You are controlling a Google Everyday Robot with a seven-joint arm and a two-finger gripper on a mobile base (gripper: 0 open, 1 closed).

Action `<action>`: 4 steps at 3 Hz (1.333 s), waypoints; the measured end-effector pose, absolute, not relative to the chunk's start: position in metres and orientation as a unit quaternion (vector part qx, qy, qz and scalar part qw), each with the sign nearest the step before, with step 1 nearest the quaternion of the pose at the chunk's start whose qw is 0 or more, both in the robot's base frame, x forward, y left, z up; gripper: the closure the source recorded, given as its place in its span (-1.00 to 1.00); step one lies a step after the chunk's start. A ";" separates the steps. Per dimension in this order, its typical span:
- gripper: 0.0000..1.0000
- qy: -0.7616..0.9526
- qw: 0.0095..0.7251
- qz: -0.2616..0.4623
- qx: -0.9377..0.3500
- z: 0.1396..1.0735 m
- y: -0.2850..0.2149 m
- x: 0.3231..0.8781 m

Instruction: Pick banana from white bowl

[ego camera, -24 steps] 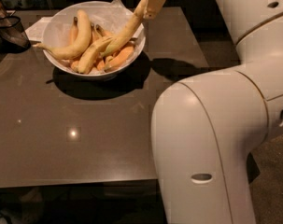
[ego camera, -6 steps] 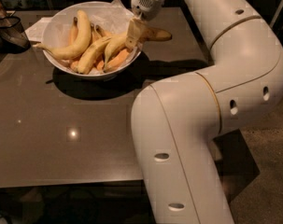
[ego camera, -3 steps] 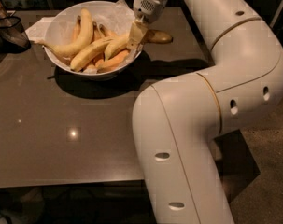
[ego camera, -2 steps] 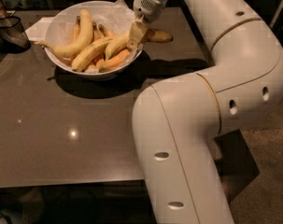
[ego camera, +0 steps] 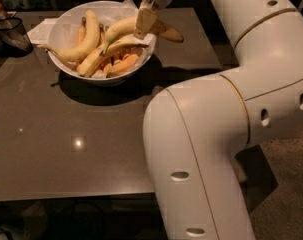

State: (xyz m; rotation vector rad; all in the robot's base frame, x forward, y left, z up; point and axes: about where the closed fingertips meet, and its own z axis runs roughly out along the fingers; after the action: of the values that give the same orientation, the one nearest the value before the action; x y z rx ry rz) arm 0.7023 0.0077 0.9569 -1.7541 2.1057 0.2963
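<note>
Indoor dining or break-room sort of place; home or office, cannot tell. Evidence: dark glossy tabletop point(ego camera: 66, 154) with ceiling-light glint, fruit set out as for eating. White bowl point(ego camera: 111, 78) of bananas point(ego camera: 88, 36) sits at far side, white paper napkin point(ego camera: 43, 29) under it. Black mesh holder point(ego camera: 10, 34) at far left edge, contents unclear. Speckled carpet-like floor point(ego camera: 286, 184) at lower right. Background dark. My tool point(ego camera: 145, 21) hangs over bowl's right rim, clamped on banana point(ego camera: 118, 28).
</note>
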 end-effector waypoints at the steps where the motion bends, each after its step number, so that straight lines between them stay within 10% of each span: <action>1: 1.00 0.734 0.209 0.104 -0.638 0.966 0.016 0.702; 4: 1.00 0.741 0.219 0.127 -0.622 0.999 0.023 0.659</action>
State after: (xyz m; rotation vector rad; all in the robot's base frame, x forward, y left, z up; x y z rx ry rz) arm 0.6587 0.0234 0.9988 -1.7209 2.0509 0.3504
